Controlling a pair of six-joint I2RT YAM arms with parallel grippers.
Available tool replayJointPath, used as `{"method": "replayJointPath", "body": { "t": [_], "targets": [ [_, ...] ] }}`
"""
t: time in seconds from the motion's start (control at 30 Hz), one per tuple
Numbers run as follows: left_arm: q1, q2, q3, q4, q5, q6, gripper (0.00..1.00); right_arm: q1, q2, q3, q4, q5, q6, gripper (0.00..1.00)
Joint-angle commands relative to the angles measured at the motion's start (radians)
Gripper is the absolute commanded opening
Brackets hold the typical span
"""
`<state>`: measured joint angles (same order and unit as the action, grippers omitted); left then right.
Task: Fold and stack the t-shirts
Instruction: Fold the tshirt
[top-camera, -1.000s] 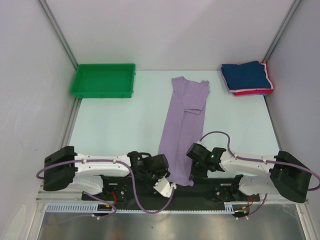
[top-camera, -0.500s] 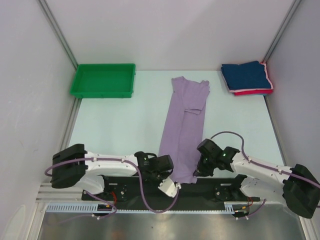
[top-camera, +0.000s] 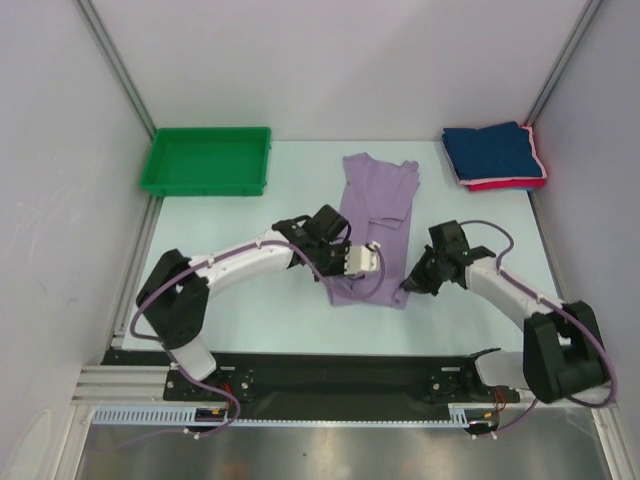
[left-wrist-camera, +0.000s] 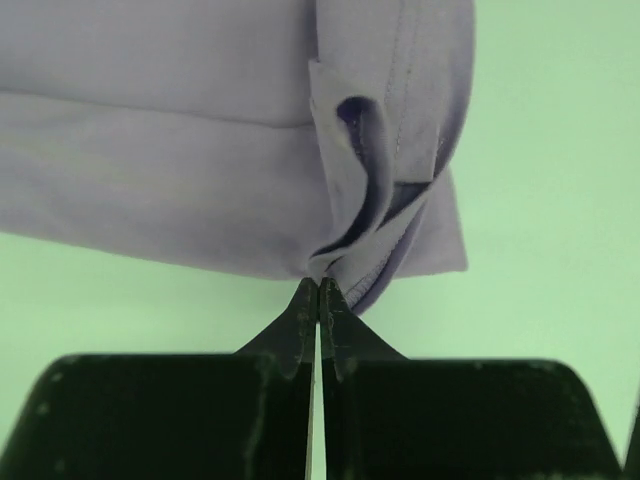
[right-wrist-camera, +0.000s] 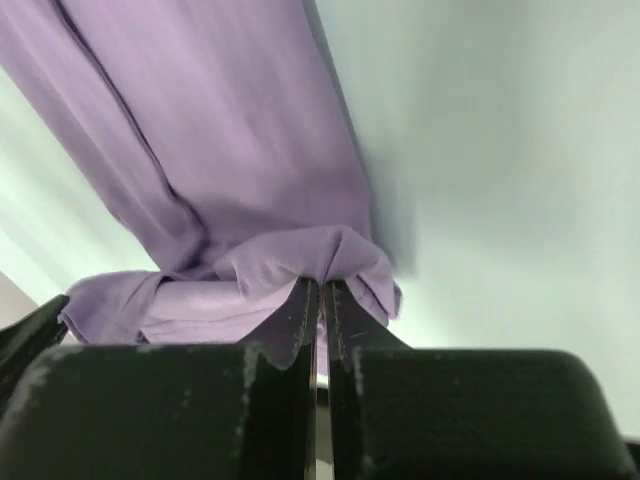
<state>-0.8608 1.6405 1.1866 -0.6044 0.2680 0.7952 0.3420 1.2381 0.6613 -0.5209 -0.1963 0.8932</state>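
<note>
The left pincer is clamped shut on one hem corner of the lavender t-shirt, and the right pincer pinches the other corner. Both have just swept that hem up from the near edge to the middle of the desk, doubling the long strip over itself. That looks like the halving fold under way. The navy t-shirt and pink-red t-shirt sit stacked in the far right corner.

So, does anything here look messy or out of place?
Nothing spilled or broken. The lavender t-shirt is half folded, its end bunched where the left hand and right hand pinch it. The pink-red t-shirt peeks out under the navy t-shirt.
</note>
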Motion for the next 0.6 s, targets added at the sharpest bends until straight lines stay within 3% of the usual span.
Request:
{"method": "replayJointPath", "body": {
  "t": [0.0,0.37,0.57],
  "targets": [
    [0.080,0.079,0.128,0.005,0.050,-0.056,0.00,-0.066,0.128,0.122,0.119,-0.048,-0.088,0.00],
    [0.212,0.284,0.424,0.028,-0.001,-0.068,0.00,-0.178,0.423,0.399,0.147,-0.124,-0.148,0.00],
    [0.218,0.378,0.530,0.017,-0.035,-0.045,0.00,-0.193,0.524,0.471,0.156,-0.132,-0.148,0.00]
  ]
}}
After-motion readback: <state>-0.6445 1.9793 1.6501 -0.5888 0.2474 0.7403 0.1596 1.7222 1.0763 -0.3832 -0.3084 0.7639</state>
